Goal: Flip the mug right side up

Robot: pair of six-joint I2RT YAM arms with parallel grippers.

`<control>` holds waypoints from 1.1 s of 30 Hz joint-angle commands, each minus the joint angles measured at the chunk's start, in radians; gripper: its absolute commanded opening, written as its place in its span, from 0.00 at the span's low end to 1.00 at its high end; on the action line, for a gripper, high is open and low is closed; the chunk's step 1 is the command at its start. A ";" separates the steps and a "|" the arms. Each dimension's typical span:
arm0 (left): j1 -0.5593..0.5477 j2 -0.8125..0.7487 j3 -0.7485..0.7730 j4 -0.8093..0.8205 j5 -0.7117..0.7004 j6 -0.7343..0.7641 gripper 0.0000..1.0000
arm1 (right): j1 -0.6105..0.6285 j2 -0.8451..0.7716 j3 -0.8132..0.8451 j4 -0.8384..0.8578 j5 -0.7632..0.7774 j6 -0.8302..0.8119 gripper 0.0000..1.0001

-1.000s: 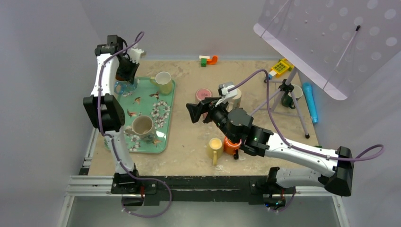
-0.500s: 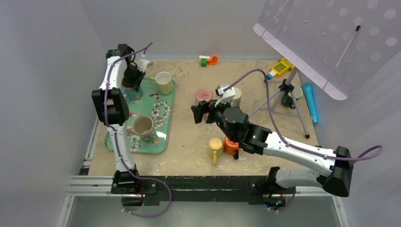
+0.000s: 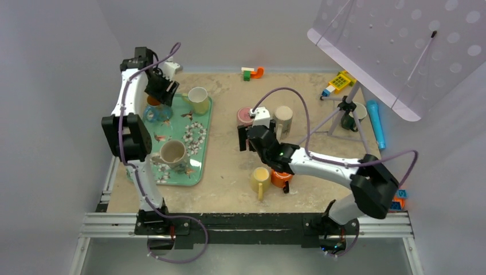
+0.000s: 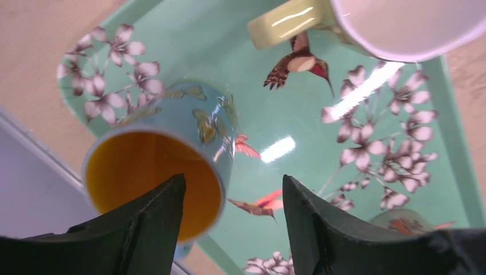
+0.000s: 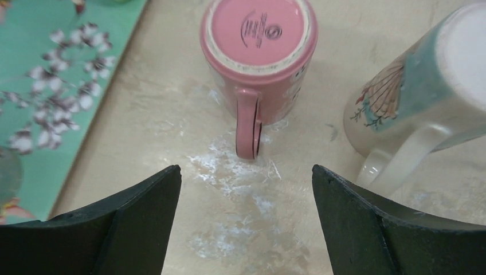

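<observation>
Both arms: the left arm has kept about the same height over the far end of the tray [image 3: 205, 150]. The right arm has drawn its elbow in from the bench's right edge and lowered the right tool [image 3: 247, 133] closer to the pink mug [image 3: 247, 115].
Left tool [image 4: 232, 189]: fingers apart, clamped on nothing. It hangs over the blue mug [image 4: 172, 137] at the tray's far-left corner.
Blue mug: upright, its orange inside showing, so it needs no turning.
Pink mug: the task's thing. It stands off the tray, toward the far edge near the bench's middle. It is base up, mouth down on the bench, with its handle pointing back at the right tool.
Right tool: fingers spread wide and holding nothing. It sits just short of the pink mug, lined up with the handle but not touching it.
Pale mug [image 5: 427, 97]: just right of the pink one; it too sits base up.
Progress: the approach looks nearly complete. The grasp, lift, flip and set-down all remain.
</observation>
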 commanded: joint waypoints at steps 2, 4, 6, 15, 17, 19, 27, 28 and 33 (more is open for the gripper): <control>0.003 -0.351 -0.114 0.100 0.084 -0.042 0.68 | -0.037 0.170 0.022 0.088 0.002 0.014 0.84; 0.003 -0.463 -0.209 0.153 0.135 -0.049 0.68 | -0.051 0.232 0.062 0.083 0.025 0.013 0.81; 0.002 -0.566 -0.293 0.189 0.191 -0.061 0.70 | -0.067 0.283 0.104 0.071 0.049 0.019 0.78; 0.003 -0.846 -0.554 0.224 0.327 -0.096 0.71 | -0.108 0.434 0.231 0.088 0.013 -0.015 0.66; 0.002 -0.881 -0.575 0.221 0.345 -0.101 0.71 | -0.118 0.455 0.246 0.084 0.004 -0.018 0.46; 0.003 -0.904 -0.580 0.202 0.371 -0.115 0.71 | -0.129 0.457 0.249 0.083 -0.012 -0.020 0.15; 0.003 -1.058 -0.610 0.240 0.622 -0.305 0.78 | -0.127 0.202 0.224 0.173 -0.283 -0.121 0.00; 0.002 -1.072 -0.610 0.255 0.661 -0.348 0.80 | -0.127 0.137 0.196 0.226 -0.330 -0.119 0.00; 0.003 -1.113 -0.629 0.345 0.912 -0.524 0.81 | -0.127 -0.167 0.103 0.461 -0.468 -0.035 0.00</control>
